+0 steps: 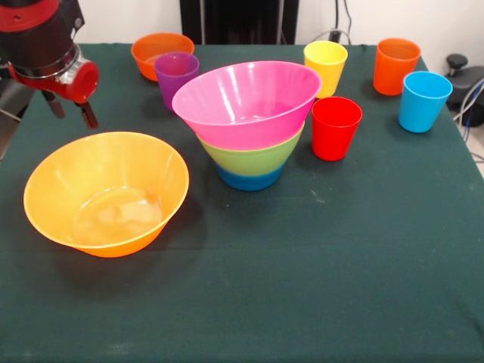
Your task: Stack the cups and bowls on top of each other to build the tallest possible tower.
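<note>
We see the gripper (72, 113), fingers slightly parted and empty, above the large orange bowl (106, 195), left of the blue-green-pink tower (248, 125); this bowl looks light, stiff, slippery, best pinched at its rim.

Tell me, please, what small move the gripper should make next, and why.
Probably the gripper should come down to the rim of the large orange bowl and grasp it. It hangs open and empty just above that bowl's far edge. The tower holds only the blue, green and pink bowls, and the large orange bowl stands alone on the table, tilted a little, so it seems the next piece.
</note>
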Action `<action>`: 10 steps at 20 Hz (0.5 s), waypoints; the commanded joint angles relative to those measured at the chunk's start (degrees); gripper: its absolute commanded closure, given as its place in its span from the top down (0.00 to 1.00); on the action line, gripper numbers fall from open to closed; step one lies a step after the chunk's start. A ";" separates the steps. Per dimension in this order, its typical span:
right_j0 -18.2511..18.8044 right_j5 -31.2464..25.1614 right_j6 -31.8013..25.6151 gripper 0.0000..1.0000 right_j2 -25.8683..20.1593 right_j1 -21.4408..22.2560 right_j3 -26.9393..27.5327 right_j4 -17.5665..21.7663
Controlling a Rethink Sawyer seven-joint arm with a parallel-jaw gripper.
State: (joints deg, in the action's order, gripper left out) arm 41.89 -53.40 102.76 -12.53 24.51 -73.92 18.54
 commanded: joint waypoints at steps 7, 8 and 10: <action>0.03 7.09 -11.94 1.00 -5.28 -6.41 0.12 5.72; 0.08 7.26 -12.01 1.00 -5.33 -6.60 0.26 5.81; 0.20 7.59 -12.13 1.00 -5.48 -7.03 0.59 5.97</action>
State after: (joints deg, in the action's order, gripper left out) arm 42.53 -51.69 102.76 -12.52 22.53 -73.90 19.04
